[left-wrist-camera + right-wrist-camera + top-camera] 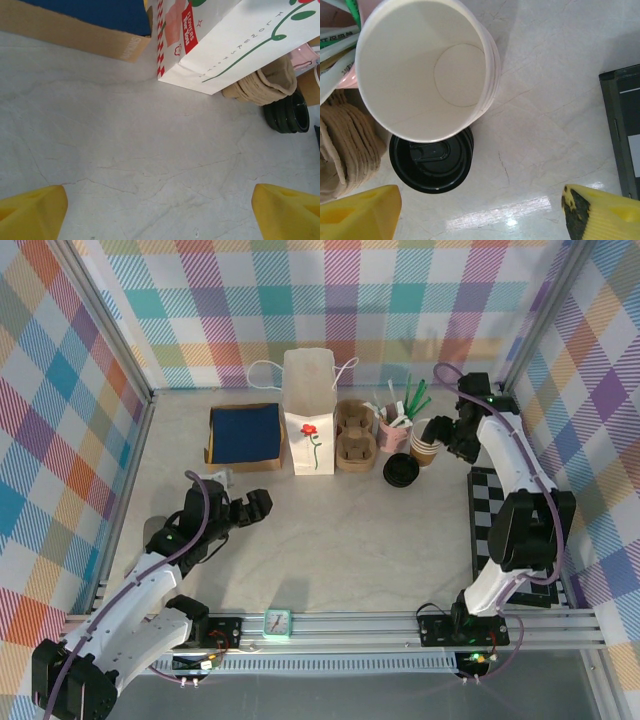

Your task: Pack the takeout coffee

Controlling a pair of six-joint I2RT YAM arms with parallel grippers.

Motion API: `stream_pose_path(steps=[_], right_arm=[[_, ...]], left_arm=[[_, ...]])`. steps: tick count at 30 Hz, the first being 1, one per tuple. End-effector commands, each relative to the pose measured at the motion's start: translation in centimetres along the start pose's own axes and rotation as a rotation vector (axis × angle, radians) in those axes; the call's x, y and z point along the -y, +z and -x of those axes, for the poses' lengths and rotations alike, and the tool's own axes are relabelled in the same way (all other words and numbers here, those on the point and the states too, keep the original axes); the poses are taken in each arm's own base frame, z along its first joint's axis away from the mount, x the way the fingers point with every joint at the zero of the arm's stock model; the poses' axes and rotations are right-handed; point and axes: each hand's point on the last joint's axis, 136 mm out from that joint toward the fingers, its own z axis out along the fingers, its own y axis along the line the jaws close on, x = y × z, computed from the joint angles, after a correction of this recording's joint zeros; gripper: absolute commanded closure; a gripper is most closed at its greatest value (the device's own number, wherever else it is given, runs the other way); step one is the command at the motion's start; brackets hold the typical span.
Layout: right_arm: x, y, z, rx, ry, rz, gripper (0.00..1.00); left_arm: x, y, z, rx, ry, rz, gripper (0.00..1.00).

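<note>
Pale tabletop [340,530], one paper bag [309,425]

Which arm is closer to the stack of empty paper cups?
Right. The right gripper hangs just beside the stack of paper cups; the left gripper is far across the table, in front of the cardboard box with the dark blue top.

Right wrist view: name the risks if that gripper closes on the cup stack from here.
1. The cup stack is several unlidded cups nested together. The open right gripper may well lift more than one, or dent the thin paper wall.
2. The black lids and the pink straw cup sit close beside the stack, so a finger coming down there could knock either.
</note>
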Motion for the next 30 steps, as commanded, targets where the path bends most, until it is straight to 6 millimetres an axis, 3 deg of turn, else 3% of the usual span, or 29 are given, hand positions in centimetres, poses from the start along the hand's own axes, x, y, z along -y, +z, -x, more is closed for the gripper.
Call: stream_pose_path(steps=[1,9,20,30], right_arm=[[-0.5,-0.5,1.1,0.011,0.022,0.033,0.18],[-0.3,0.4,1.8,-0.002,0.034,0.024,0.24],[-0.5,1.9,3.0,-0.013,0.044,0.010,0.43],[-0.5,2.8,4.0,-0.013,0.049,-0.007,0.54]], left_arm=[[-0.1,-0.1,-1.2,-0.032,-0.018,-0.008,0.06],[0.0,-0.2,-1.5,-0.038,-0.021,-0.011,0.06],[-0.4,-0.1,-1.9,-0.043,-0.025,0.002,0.07],[-0.6,0.0,-1.8,-0.040,-0.025,0.014,0.08]])
